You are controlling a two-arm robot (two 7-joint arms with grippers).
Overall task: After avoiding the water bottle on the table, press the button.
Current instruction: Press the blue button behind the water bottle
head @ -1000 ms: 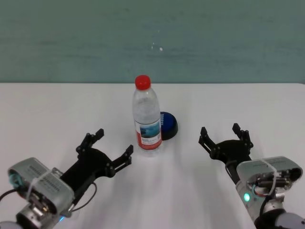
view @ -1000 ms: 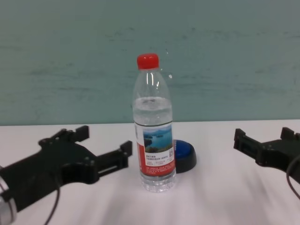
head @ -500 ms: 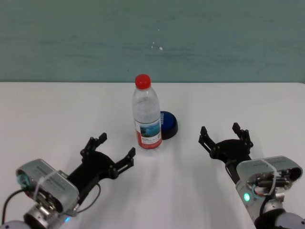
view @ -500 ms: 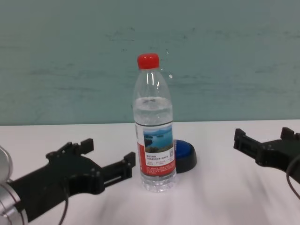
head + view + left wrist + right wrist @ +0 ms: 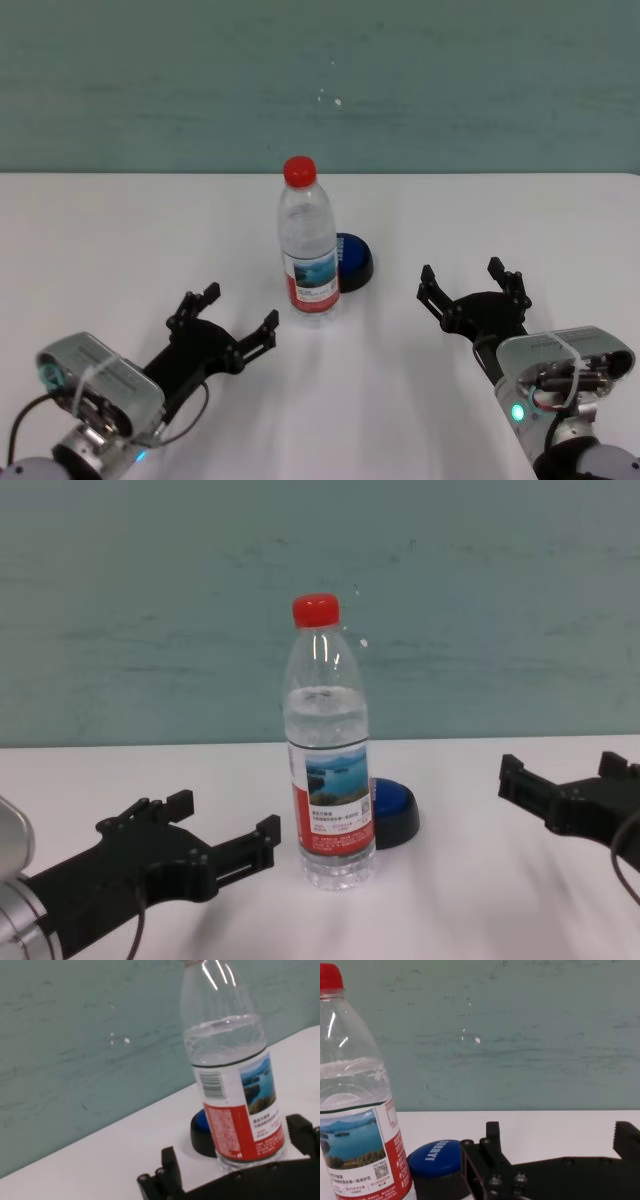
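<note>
Button unpressed; you have yet to get round the bottle.

Lower left in the head view, your left gripper (image 5: 237, 319) has spread fingers, near the one water bottle (image 5: 308, 240) standing mid-frame on the worktop (image 5: 120, 240). The one button (image 5: 355, 262) sits just behind it. At lower right, your right gripper (image 5: 473, 283) waits, fingers spread.

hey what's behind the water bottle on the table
Behind the water bottle sits the button, blue dome on a black base, on the table. The bottle covers its left part; whether they touch can't be told.
</note>
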